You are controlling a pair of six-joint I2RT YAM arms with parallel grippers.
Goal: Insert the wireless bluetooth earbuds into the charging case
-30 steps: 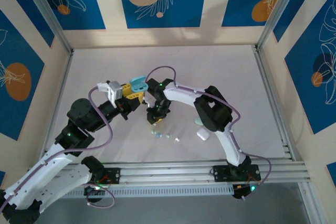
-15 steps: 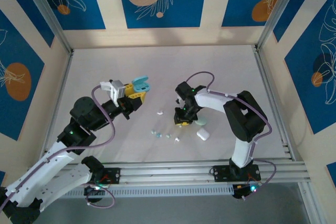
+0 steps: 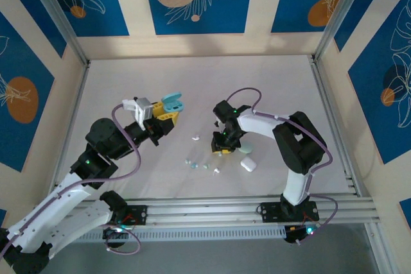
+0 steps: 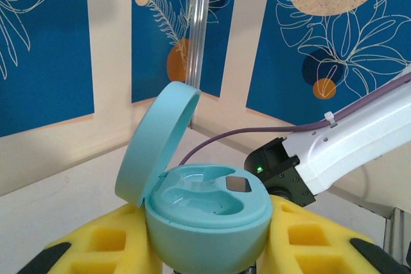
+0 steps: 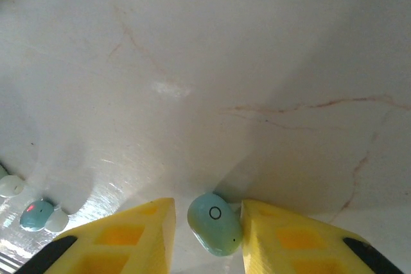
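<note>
The pale blue earbud [image 5: 215, 224] lies on the bench [image 5: 270, 62] between the yellow fingers of my right gripper [image 5: 205, 206]. It is a glossy little bean with a small ring printed on top. It sits close against my right-hand pad, with a thin strip of bench showing between it and the other pad. The jaws are narrowly parted around it, not clamped. My right gripper [image 3: 221, 149] is low, at the bench surface.

The other earbuds [image 3: 205, 165] are scattered to the left of it: one white earbud [image 3: 194, 138] lies apart from the rest, and a loose group of white and blue ones sits nearer the front rail.

My left gripper [image 4: 207, 258] is closed on the charging case [image 4: 205, 216], a pale blue pebble held up off the bench. Its lid [image 4: 157, 142] is hinged open and stands up on the left. Inside are two moulded wells and a small dark square.

Just right of my right gripper, a pale green case [image 3: 246, 151] and a white case [image 3: 248, 164] rest on the bench.
</note>
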